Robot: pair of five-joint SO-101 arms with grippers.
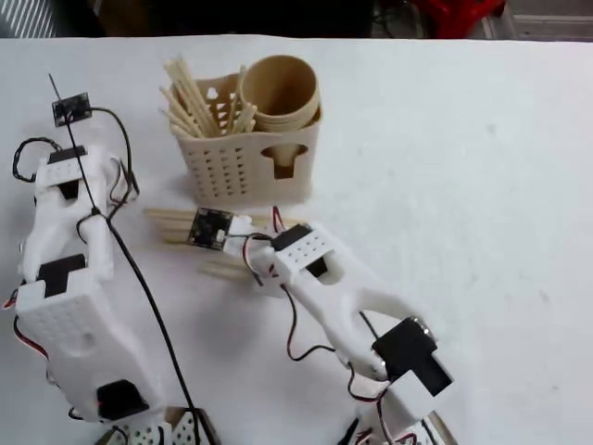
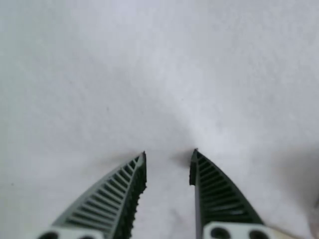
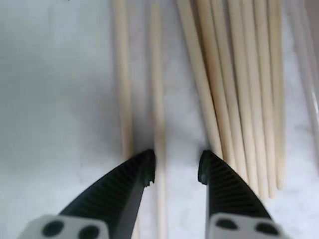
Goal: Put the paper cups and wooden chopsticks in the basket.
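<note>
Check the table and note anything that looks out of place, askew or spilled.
Several loose chopsticks lie on the table in front of the basket, not in it. The right gripper hovers over them, fingers open. The standing chopsticks in the basket lean splayed over its rim. Nothing looks damaged.

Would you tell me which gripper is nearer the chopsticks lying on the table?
Right. The right gripper straddles one of the chopsticks; the left gripper is over the table, away from them.
</note>
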